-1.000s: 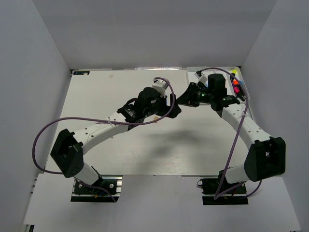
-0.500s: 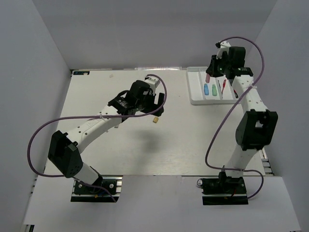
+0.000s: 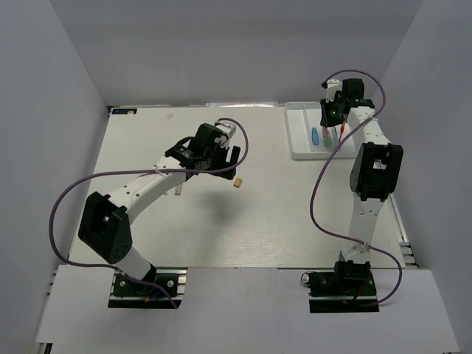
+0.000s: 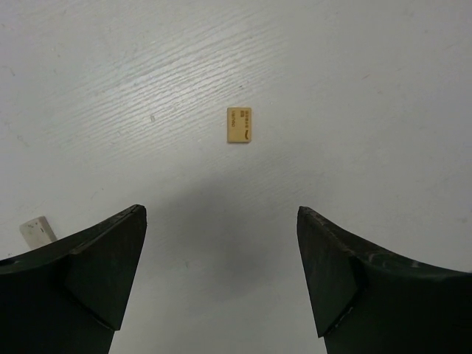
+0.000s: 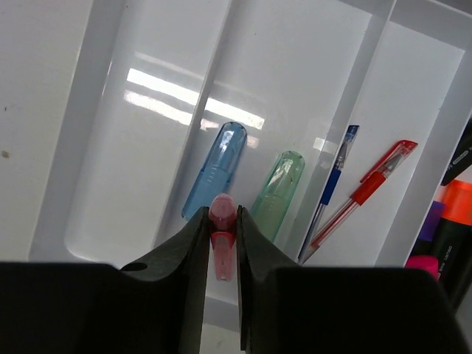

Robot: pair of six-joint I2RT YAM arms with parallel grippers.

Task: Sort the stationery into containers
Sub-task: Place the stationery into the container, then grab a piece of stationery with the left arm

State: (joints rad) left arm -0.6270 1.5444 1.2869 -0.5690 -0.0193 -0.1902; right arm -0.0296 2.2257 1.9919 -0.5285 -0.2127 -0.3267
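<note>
The white divided tray (image 3: 297, 144) stands at the table's far right. My right gripper (image 3: 330, 120) hangs over it, shut on a pink capsule piece (image 5: 223, 218). Under it, one compartment holds a blue capsule (image 5: 215, 169) and a green capsule (image 5: 279, 188). The compartment beside it holds a blue pen (image 5: 333, 189) and a red pen (image 5: 372, 183). Highlighters (image 5: 451, 221) lie in the right compartment. A tiny tan bit (image 3: 237, 184) lies on the table, also seen in the left wrist view (image 4: 239, 125). My left gripper (image 4: 221, 215) is open and empty above the table, the bit ahead of its fingers.
A small white piece (image 4: 37, 228) lies on the table by my left finger. The left arm (image 3: 158, 181) stretches across the table's middle left. The right arm (image 3: 369, 169) stands along the right edge, next to the tray. Grey walls close in the back and sides.
My right gripper has swung from the table's middle to over the tray, carrying the pink capsule. My left gripper has drawn back to the left, uncovering the tan bit.
</note>
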